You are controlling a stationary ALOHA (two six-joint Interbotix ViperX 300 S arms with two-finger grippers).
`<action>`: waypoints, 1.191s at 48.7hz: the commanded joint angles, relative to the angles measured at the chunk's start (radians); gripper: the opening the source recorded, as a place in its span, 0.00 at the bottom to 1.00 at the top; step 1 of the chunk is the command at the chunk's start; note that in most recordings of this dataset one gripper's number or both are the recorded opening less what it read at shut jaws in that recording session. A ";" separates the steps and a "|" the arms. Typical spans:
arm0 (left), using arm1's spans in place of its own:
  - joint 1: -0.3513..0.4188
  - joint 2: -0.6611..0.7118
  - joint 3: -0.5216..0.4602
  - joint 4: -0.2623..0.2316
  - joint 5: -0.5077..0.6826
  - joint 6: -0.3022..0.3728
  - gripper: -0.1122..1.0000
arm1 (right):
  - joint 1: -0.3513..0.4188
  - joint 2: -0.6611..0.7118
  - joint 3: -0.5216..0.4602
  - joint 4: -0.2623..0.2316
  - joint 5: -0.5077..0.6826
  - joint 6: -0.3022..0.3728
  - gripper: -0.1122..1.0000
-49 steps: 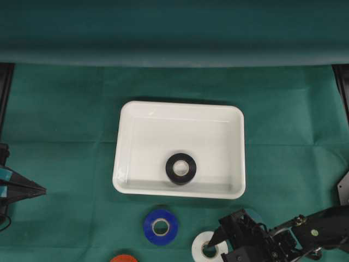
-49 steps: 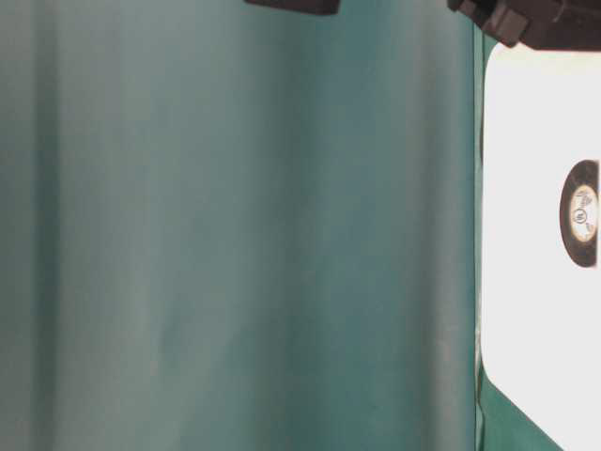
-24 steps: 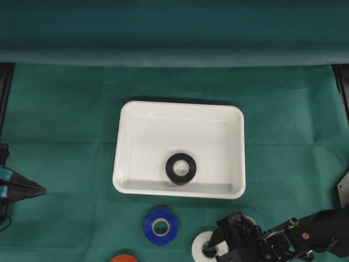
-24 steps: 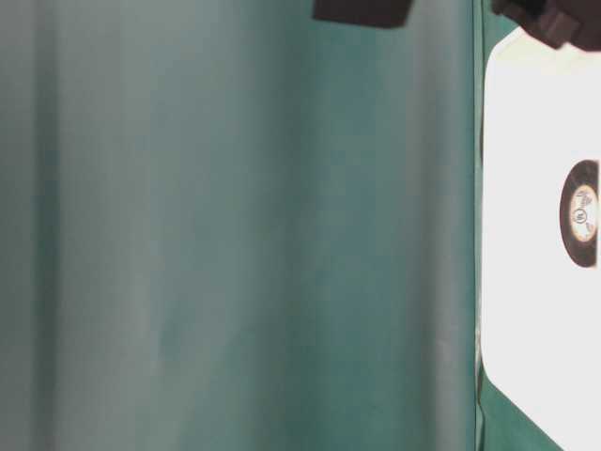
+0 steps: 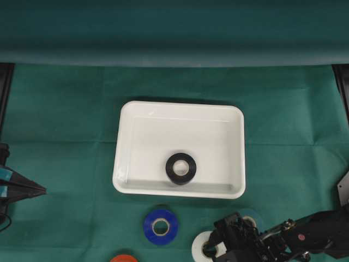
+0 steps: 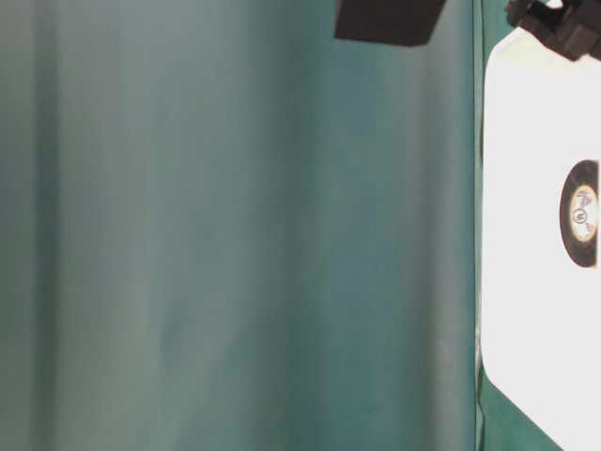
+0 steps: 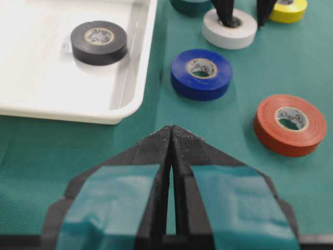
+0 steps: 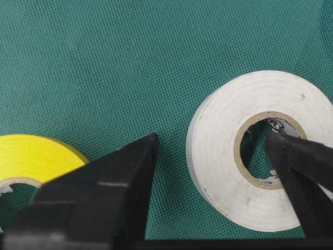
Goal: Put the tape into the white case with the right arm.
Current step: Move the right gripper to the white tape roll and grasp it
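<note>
Overhead exterior view: the left gripper [image 5: 38, 190] rests at the table's left edge, its fingers pressed together. At centre, the white case [image 5: 234, 117] holds one black tape roll [image 5: 181, 168]. A blue roll [image 5: 161, 226] lies on the green cloth [image 5: 60, 120] below it. At right, the right gripper [image 8: 208, 156] straddles the wall of the white tape roll [image 8: 218, 135], one finger in its core, one outside, jaws partly apart.

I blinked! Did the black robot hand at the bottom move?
Yes. In the overhead view the right gripper sank slightly toward the bottom edge, judged against the unmoved blue tape, beside the white tape.
</note>
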 commanded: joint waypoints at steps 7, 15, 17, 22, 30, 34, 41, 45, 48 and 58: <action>0.003 0.011 -0.011 -0.003 -0.005 0.002 0.10 | 0.003 -0.011 -0.031 -0.002 -0.002 0.002 0.22; 0.002 0.011 -0.009 -0.003 -0.006 0.002 0.10 | 0.002 -0.012 -0.040 -0.002 -0.002 0.002 0.11; 0.003 0.009 -0.009 -0.003 -0.005 0.002 0.10 | 0.003 -0.012 -0.040 -0.002 -0.002 0.002 0.11; 0.003 0.009 -0.011 -0.003 -0.005 0.002 0.10 | 0.002 -0.011 -0.041 -0.002 -0.002 0.002 0.11; 0.003 0.009 -0.009 -0.003 -0.005 0.002 0.10 | 0.002 -0.018 -0.048 -0.002 0.002 0.002 0.11; 0.003 0.011 -0.011 -0.003 -0.005 0.002 0.10 | 0.006 -0.035 -0.057 -0.002 0.017 0.002 0.11; 0.003 0.009 -0.011 -0.003 -0.006 0.002 0.10 | 0.020 -0.072 -0.094 -0.002 0.086 0.002 0.11; 0.002 0.009 -0.011 -0.003 -0.005 0.002 0.10 | 0.031 -0.083 -0.121 -0.002 0.133 0.002 0.11; 0.003 0.009 -0.011 -0.003 -0.005 0.002 0.10 | 0.040 -0.086 -0.144 -0.002 0.176 0.002 0.11; 0.003 0.009 -0.011 -0.003 -0.005 0.002 0.10 | 0.061 -0.086 -0.193 -0.002 0.264 0.003 0.11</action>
